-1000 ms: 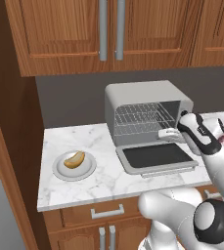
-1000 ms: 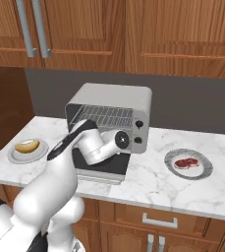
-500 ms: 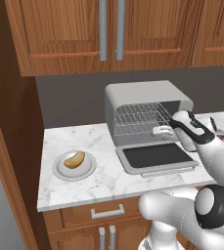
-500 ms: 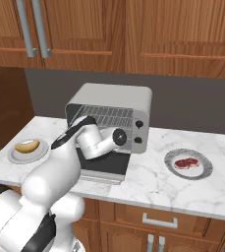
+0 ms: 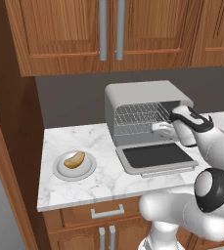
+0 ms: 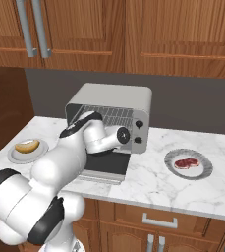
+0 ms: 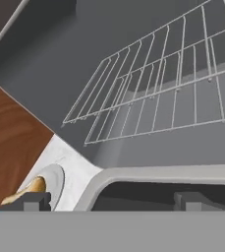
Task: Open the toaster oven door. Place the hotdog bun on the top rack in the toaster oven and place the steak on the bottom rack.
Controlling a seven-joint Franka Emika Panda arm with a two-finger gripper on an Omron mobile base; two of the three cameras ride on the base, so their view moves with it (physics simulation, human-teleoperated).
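The toaster oven (image 5: 147, 95) stands on the marble counter with the toaster oven door (image 5: 155, 156) lying flat and open in front of it. Inside are the top rack (image 5: 135, 112) and the bottom rack (image 5: 133, 129), both bare. My gripper (image 5: 161, 128) hovers at the oven mouth above the door, open with nothing in it. In the hand view its fingertips (image 7: 35, 201) stand wide apart over the door (image 7: 158, 174), facing the top rack (image 7: 158, 64) and bottom rack (image 7: 158, 113). The hotdog bun (image 5: 74, 159) lies on a plate to the left. On the right, the steak (image 6: 187, 163) rests on its plate.
Wooden wall cabinets (image 5: 113, 34) hang above the oven. A tall wooden panel (image 5: 11, 146) bounds the counter on the left. Drawers and cupboard doors (image 5: 106, 212) sit below the counter's front edge. My own arm (image 6: 79, 147) covers the oven's left front in the right base view.
The hand has shifted slightly left, closer to the oven opening, and the arm's elbow has swung. The jaws stay open; door, bun and steak are unmoved.
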